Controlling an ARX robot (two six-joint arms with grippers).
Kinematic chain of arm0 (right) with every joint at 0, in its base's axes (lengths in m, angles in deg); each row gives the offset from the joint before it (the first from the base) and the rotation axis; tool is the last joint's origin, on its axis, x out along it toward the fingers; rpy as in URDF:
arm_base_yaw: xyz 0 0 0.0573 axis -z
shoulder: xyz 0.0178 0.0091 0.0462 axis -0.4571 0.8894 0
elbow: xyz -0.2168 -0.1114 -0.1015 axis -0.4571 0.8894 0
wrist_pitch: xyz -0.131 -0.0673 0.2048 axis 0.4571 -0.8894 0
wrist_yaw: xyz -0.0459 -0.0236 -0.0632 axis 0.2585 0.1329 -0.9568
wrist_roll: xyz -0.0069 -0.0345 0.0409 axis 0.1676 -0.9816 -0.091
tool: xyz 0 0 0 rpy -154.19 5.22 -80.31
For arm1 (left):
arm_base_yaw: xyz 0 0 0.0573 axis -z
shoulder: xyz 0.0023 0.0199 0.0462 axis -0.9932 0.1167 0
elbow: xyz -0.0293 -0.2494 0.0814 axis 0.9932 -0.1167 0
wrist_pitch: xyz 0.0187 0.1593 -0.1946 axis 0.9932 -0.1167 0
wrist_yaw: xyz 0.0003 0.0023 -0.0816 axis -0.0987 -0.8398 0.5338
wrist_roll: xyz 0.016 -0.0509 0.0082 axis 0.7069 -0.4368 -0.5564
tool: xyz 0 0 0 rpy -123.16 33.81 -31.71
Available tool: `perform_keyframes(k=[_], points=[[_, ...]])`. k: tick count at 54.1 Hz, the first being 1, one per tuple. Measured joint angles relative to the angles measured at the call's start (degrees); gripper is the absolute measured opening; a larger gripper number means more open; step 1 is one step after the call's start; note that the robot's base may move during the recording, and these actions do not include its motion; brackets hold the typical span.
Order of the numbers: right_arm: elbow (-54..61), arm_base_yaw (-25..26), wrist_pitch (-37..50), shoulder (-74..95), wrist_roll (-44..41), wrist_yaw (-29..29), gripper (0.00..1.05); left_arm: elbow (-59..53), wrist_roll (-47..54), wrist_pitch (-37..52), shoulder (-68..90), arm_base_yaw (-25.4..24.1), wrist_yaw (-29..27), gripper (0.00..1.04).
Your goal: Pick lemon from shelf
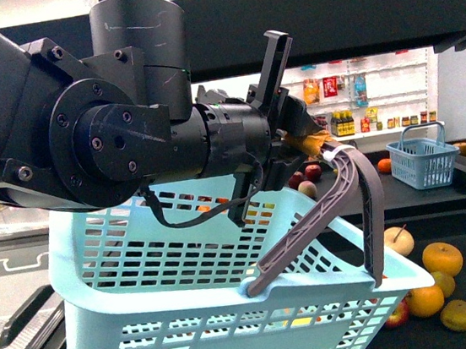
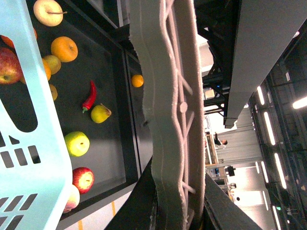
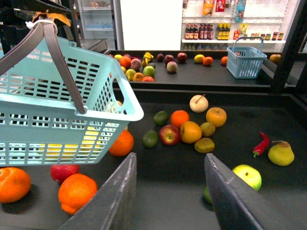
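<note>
The shelf's dark tray tier (image 3: pixel 230 120) holds scattered fruit. A small yellow lemon-like fruit (image 3: pixel 207 128) lies among an orange, an apple and limes; I cannot tell for sure that it is the lemon. My right gripper (image 3: pixel 170 160) is open and empty, low over bare tray in front of that cluster. My left gripper (image 1: pixel 302 145) is shut on the grey handle (image 1: pixel 316 224) of a light blue basket (image 1: pixel 142 262) and holds it up over the tray. The handle (image 2: pixel 168 96) fills the left wrist view, and the basket (image 3: pixel 57 105) also shows in the right wrist view.
A green apple (image 3: pixel 247 176), a pear (image 3: pixel 281 153) and a red chili (image 3: pixel 261 143) lie beside the right finger (image 3: pixel 230 191). Oranges (image 3: pixel 76 191) lie under the basket. A small blue basket (image 3: pixel 245 61) stands on the farther tier. A black post (image 3: pixel 288 43) rises nearby.
</note>
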Motion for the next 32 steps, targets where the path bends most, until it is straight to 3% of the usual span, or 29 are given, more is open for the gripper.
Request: perform_keyframes(k=[5, 14, 32], points=[[0.0, 0.0, 0.0, 0.0, 0.0, 0.0, 0.71, 0.0, 0.0, 0.0, 0.0, 0.0, 0.0, 0.11], [0.0, 0.0, 0.0, 0.0, 0.0, 0.0, 0.97, 0.0, 0.0, 0.0, 0.0, 0.0, 0.0, 0.11], [0.0, 0.0, 0.0, 0.0, 0.0, 0.0, 0.97, 0.5, 3.1, -3.9, 0.0, -1.2, -6.3, 0.11]])
